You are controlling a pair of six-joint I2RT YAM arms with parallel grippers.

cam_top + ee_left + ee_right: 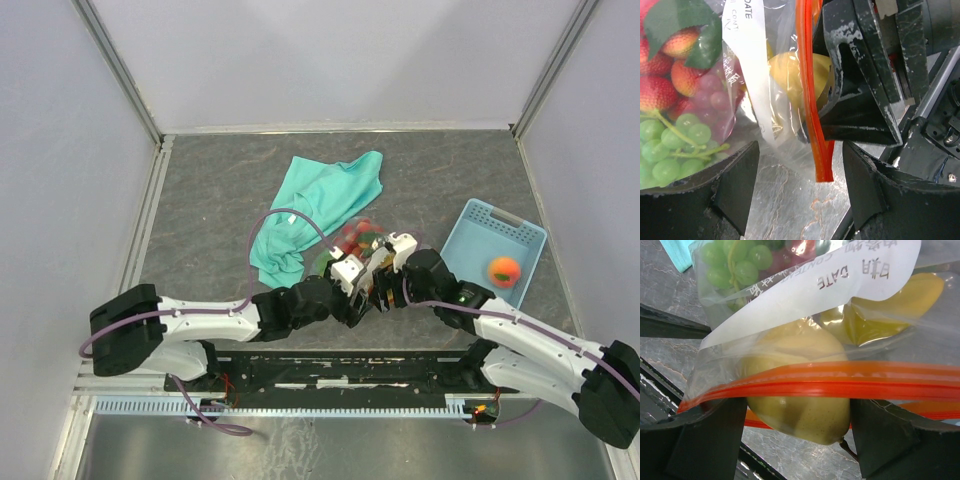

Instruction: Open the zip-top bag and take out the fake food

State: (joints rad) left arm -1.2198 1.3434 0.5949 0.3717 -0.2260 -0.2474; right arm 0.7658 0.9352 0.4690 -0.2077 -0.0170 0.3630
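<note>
Jaws of the left gripper (799,167) and right gripper (797,412) are held apart at the orange zip strip (840,377) of the thin, slippery bag (777,142) of fake food (670,75), which lies on the table (220,180) between them, and a pinch on each lip beside the strip is judged best.

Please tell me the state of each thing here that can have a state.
zip-top bag: zip seems parted, food inside
left gripper: open, zip end between its jaws
right gripper: wide around yellow fruit, grip unclear
blue basket: holds one orange fruit
teal cloth: crumpled
</note>
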